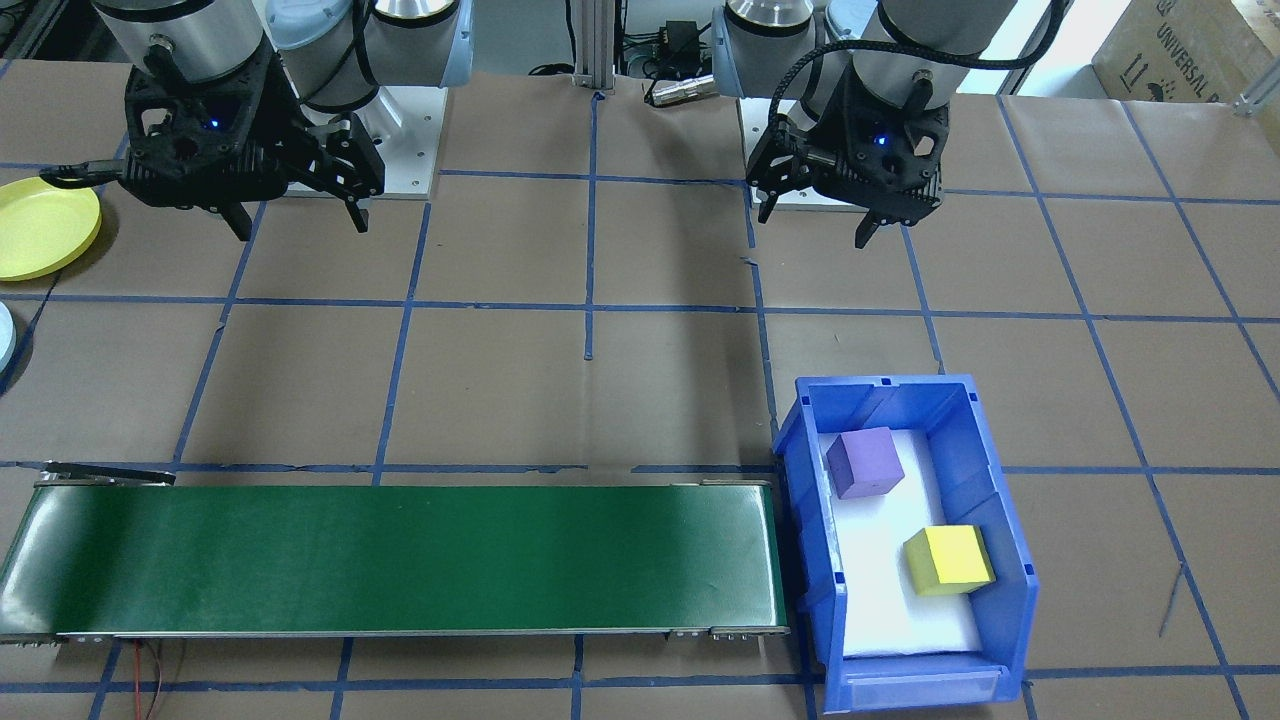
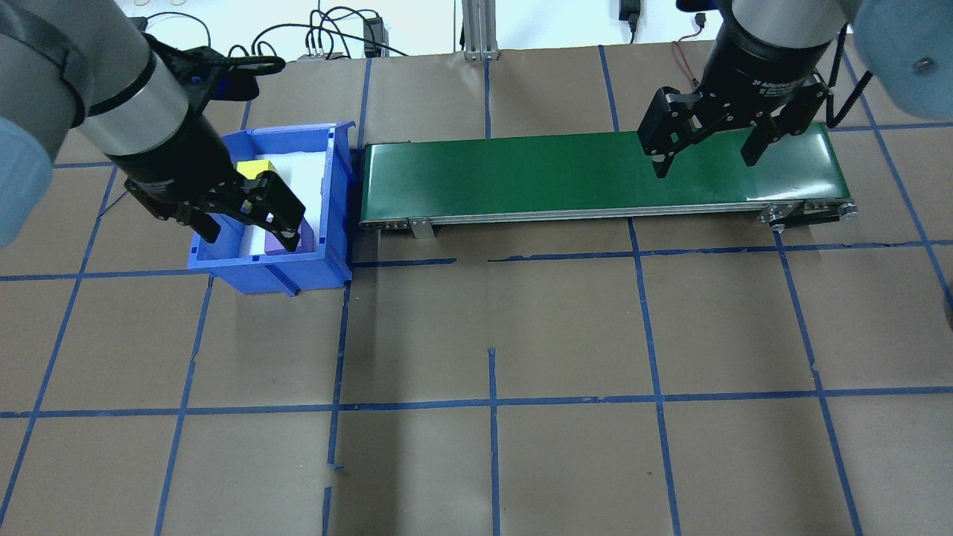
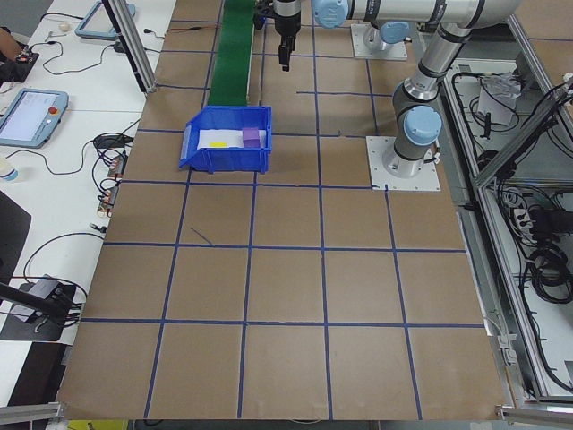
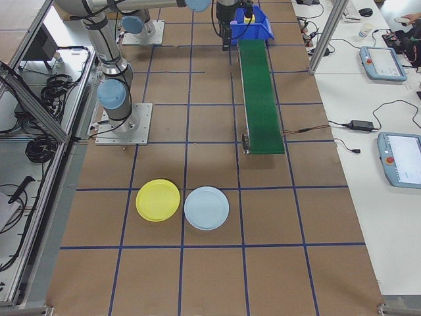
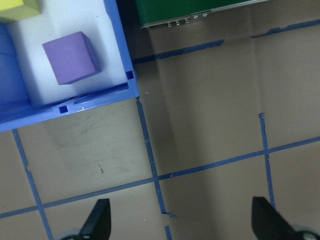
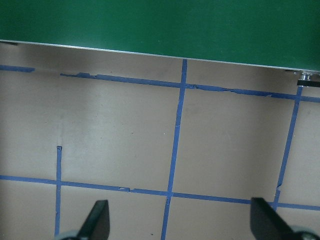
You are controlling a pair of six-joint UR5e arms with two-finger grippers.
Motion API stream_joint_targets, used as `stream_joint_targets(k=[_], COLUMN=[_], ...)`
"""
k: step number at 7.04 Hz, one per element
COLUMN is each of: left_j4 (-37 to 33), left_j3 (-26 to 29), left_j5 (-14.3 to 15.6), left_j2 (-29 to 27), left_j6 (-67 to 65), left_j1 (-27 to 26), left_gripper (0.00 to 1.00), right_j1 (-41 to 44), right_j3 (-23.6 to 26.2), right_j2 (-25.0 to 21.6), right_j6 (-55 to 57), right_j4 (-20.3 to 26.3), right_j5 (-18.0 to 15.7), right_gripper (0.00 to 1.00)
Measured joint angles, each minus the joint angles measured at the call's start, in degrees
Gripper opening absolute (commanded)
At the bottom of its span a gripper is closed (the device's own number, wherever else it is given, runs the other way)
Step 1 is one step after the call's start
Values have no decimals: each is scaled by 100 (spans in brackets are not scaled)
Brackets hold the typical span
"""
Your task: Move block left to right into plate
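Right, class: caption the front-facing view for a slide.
Two open claws, left and right, hover above the table; purple and yellow blocks wait in the blue bin.

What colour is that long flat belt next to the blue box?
Dark green; the belt shows best in the front-facing view.

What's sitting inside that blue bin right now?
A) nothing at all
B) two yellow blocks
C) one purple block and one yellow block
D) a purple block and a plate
C: the blue bin holds a purple block and a yellow block on its white liner, lying apart from each other; the yellow plate rests elsewhere on the table.
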Motion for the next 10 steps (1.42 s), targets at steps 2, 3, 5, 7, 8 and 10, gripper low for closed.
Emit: stream_joint_targets(k=[2, 3, 5, 7, 8, 10], left_j4=[56, 143, 385, 464, 632, 1221], left_j3=[56, 90, 83, -66, -110, -105], left_j5=[-17, -15, -9, -4, -1, -24], left_j2=[-1, 8, 68, -194, -551, -1415], left_j6=[52, 254, 1063, 1941, 1988, 1000], left_j1=[6, 100, 629, 1193, 1313, 1353], left_gripper=[100, 100, 100, 100, 100, 100], right_j1=[-4, -8, -10, -9, -9, -5], right_j3=[-5, -8, -9, -9, -9, -4], right_j2=[-13, -16, -18, -11, -10, -10], right_j6=[19, 47, 82, 87, 87, 87], right_j4=[46, 63, 72, 70, 71, 73], right_j5=[-7, -11, -9, -8, -8, -8], right_gripper=[100, 100, 100, 100, 100, 100])
